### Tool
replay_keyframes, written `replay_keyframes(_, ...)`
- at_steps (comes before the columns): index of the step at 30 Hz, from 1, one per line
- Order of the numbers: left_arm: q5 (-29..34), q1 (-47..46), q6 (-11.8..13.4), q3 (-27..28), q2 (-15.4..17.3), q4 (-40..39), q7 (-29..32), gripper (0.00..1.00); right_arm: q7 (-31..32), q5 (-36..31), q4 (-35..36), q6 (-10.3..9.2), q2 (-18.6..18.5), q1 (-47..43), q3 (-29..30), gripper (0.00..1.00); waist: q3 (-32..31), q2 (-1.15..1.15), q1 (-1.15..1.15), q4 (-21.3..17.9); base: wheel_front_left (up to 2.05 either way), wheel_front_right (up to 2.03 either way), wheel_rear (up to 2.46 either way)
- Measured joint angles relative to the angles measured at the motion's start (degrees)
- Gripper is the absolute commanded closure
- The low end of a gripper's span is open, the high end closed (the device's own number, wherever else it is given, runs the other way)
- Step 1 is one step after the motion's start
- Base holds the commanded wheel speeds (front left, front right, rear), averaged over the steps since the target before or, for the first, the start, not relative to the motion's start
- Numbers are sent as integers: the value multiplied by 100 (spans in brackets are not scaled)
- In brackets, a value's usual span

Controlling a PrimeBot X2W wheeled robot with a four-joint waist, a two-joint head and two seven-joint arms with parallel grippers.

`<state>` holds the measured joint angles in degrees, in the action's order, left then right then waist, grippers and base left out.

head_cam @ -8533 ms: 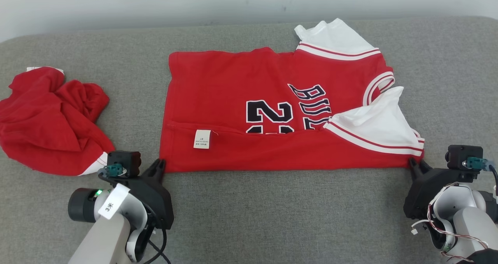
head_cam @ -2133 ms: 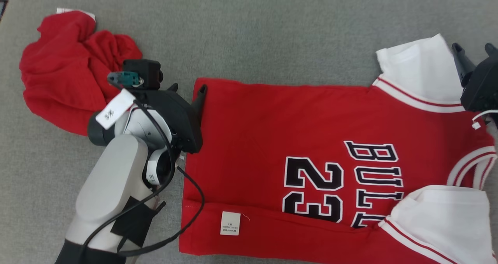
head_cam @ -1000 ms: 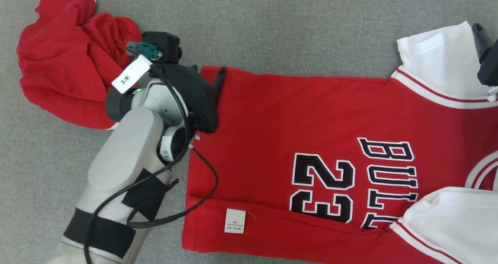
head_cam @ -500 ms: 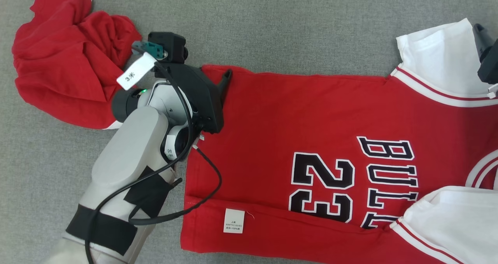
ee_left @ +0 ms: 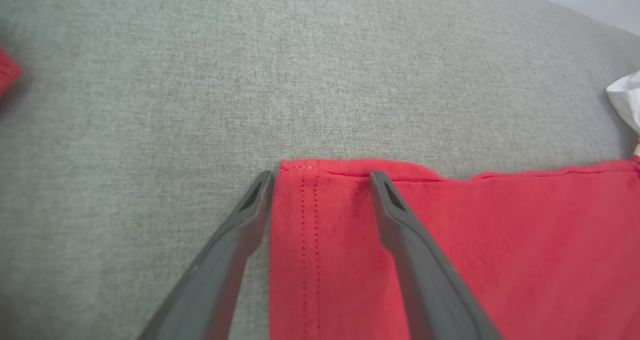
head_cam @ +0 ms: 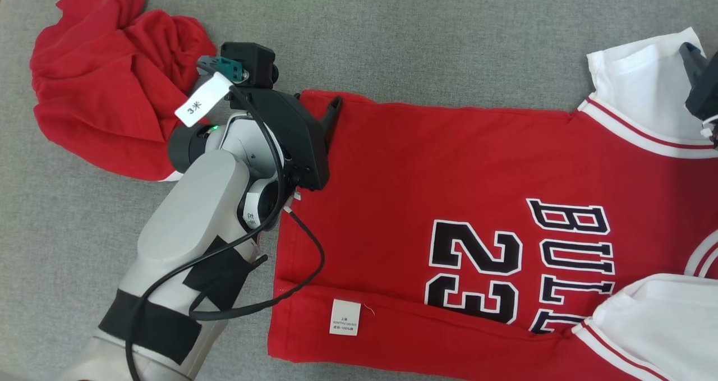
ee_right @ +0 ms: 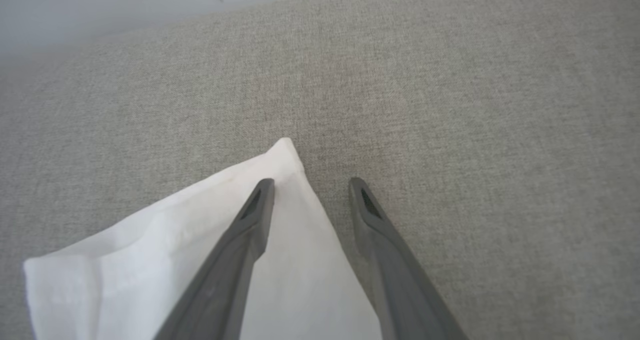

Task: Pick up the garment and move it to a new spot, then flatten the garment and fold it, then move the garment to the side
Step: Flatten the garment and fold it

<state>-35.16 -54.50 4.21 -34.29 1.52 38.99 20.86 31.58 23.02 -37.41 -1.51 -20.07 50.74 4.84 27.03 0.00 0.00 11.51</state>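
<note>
A red jersey (head_cam: 449, 190) lies spread out flat on the grey cloth-covered counter (head_cam: 426, 38). It reaches from the middle of the head view out past the right edge. It has a black "23" and the letters "BUL" on it, turned sideways. Its near long edge is folded over, and a small white tag (head_cam: 344, 317) shows on that fold. One white sleeve (head_cam: 639, 89) sticks out at the far right, and another white sleeve (head_cam: 656, 319) lies on the near right.

The left gripper (ee_left: 321, 180) is at the far left corner of the jersey. Its jaws are wide open and hold nothing. One finger is on the grey cloth just beside the jersey's edge, and the other is on the red cloth, so the corner sits between them.

The right gripper (ee_right: 312, 184) is at the tip of the far white sleeve. Its jaws are open too, a bit less wide. One finger is over the white cloth and the other is over the grey counter. Nothing is pinched.

A second red garment (head_cam: 106, 83) lies crumpled in a heap on the far left, near the left arm. That arm has a paper label (head_cam: 203, 99) and a black cable (head_cam: 291, 291) that loops onto the jersey.
</note>
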Motion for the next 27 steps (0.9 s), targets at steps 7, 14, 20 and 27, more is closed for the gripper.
replay_keyframes(7, -171, -18, 60, -147, -1, 53, -57, 0, 178, -2, -175, -59, -25, 158, -21, 38, -16, 0, 0, 54, 0, 0, 0)
replay_keyframes(14, -260, -33, 90, -222, -2, 135, -75, 0, 274, -11, -327, -165, -33, 191, -3, 29, -55, 0, 0, 116, 0, 0, 0)
replay_keyframes(20, -330, -54, 109, -353, -5, 127, -119, 0, 372, 51, -333, -260, -33, 197, 152, 74, -12, 0, 0, 183, 0, 0, 0)
replay_keyframes(27, -475, -98, 143, -336, 3, 180, -253, 58, 372, 113, -353, -303, 18, 272, 165, 100, 10, 0, 0, 200, 0, 0, 0)
